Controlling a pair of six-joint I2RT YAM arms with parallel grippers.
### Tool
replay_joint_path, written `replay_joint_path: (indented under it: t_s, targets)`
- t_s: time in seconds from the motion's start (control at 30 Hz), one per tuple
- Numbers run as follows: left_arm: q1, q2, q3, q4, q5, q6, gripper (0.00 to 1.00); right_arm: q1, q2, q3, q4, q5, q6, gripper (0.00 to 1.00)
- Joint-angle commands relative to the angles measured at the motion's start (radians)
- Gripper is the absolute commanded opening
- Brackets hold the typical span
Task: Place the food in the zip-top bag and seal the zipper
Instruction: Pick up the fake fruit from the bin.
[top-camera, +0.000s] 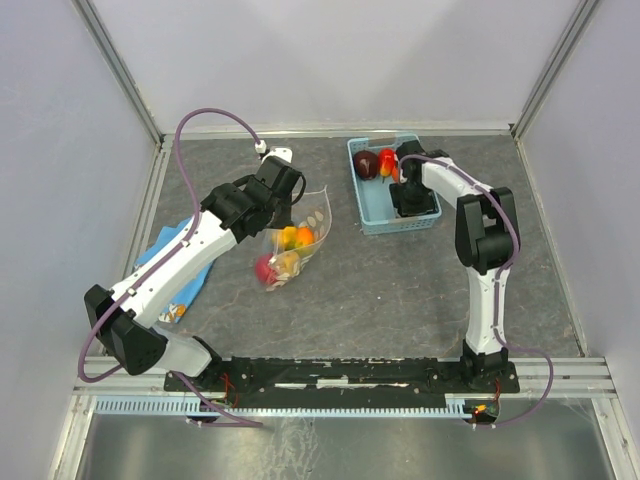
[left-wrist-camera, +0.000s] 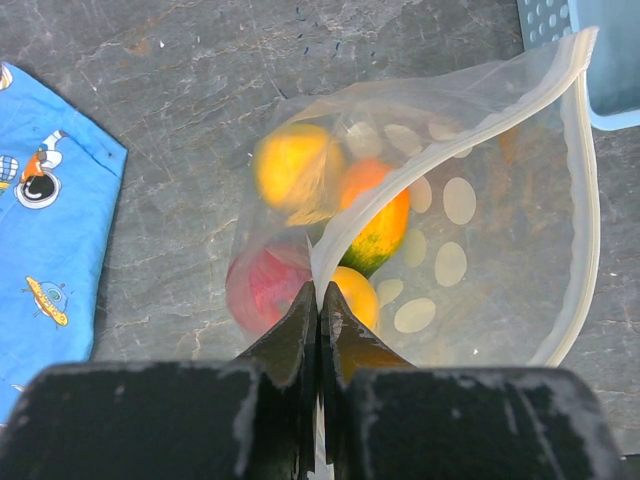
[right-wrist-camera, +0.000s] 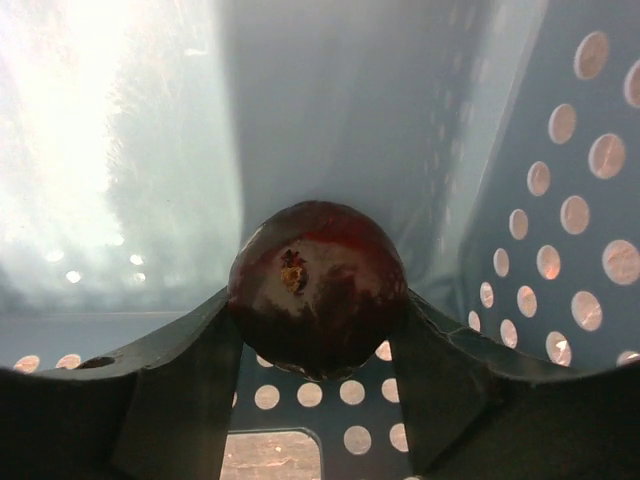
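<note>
Pinching zip-top bag (left-wrist-camera: 480, 230) rim: left tool (left-wrist-camera: 318, 296) | right tool (right-wrist-camera: 315, 318) closes around maroon fruit (right-wrist-camera: 320, 265) inside basket (right-wrist-camera: 565, 200)

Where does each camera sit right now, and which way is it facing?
Top external: above and behind the bases, looking down on the table; both arms show, left arm at the zip-top bag, right arm in the basket.
Left wrist: on the left arm, looking down past the left gripper, shut on the bag's rim, food inside.
Right wrist: inside the basket, facing its perforated wall; right gripper closes around a dark maroon fruit.
Shared: top and left wrist both show the bag and blue cloth.
</note>
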Motion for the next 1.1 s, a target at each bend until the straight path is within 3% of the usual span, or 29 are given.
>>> replay_joint_path:
  t_s: [0.0,0.23,0.7,1.07]
  targets:
    - [0.005,-0.008,0.03,0.043,0.021,-0.005,0.03,-0.003,-0.089,-0.092,0.028,0.011,0.021,0.63]
    - [0.005,-0.012,0.027,0.051,0.045,0.004,0.03,-0.004,-0.174,-0.15,0.066,0.004,0.024,0.48]
    - [0.006,-0.015,0.02,0.079,0.093,0.013,0.03,0.006,-0.391,-0.163,0.095,-0.108,0.067,0.44]
    - [0.005,0.011,0.053,0.108,0.148,0.016,0.03,0.111,-0.598,-0.146,0.115,-0.237,0.167,0.44]
